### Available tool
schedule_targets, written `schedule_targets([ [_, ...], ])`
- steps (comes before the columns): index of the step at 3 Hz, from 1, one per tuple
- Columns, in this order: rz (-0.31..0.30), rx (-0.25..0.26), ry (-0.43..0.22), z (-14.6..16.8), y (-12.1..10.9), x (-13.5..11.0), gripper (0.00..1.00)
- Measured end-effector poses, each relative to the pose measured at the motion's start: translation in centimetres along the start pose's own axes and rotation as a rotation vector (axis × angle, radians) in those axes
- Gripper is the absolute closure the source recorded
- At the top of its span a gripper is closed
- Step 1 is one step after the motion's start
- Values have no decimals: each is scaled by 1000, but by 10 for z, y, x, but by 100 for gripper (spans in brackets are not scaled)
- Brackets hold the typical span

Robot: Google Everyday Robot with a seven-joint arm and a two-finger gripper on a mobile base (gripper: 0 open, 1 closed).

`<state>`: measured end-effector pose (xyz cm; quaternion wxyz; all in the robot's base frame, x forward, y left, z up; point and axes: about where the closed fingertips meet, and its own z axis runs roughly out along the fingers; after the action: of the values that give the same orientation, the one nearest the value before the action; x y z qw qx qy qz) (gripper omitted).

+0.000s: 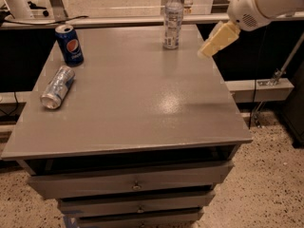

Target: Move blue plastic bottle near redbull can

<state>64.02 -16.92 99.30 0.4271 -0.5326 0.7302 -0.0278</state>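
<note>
The blue plastic bottle [173,20], clear with a white cap and a pale label, stands upright near the far edge of the grey table [142,94]. The redbull can [58,87], silver with blue patches, lies on its side near the table's left edge. My gripper [212,45], cream-coloured on a white arm, hangs above the table's far right edge. It is to the right of the bottle and apart from it, holding nothing that I can see.
A dark blue Pepsi can [69,44] stands upright at the far left, just behind the redbull can. The table has drawers [135,184] below its front edge. A rail [118,19] runs behind the table, and speckled floor lies to the right.
</note>
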Motion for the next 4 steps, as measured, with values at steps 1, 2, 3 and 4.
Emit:
schedule_targets([
  [1,122,26,-82,39,-30,18,0],
  [2,266,36,-184,84,-58,21,0],
  [3,383,31,-280,123,-72,17,0],
  [4,465,23,-361,158,-80,9,0],
])
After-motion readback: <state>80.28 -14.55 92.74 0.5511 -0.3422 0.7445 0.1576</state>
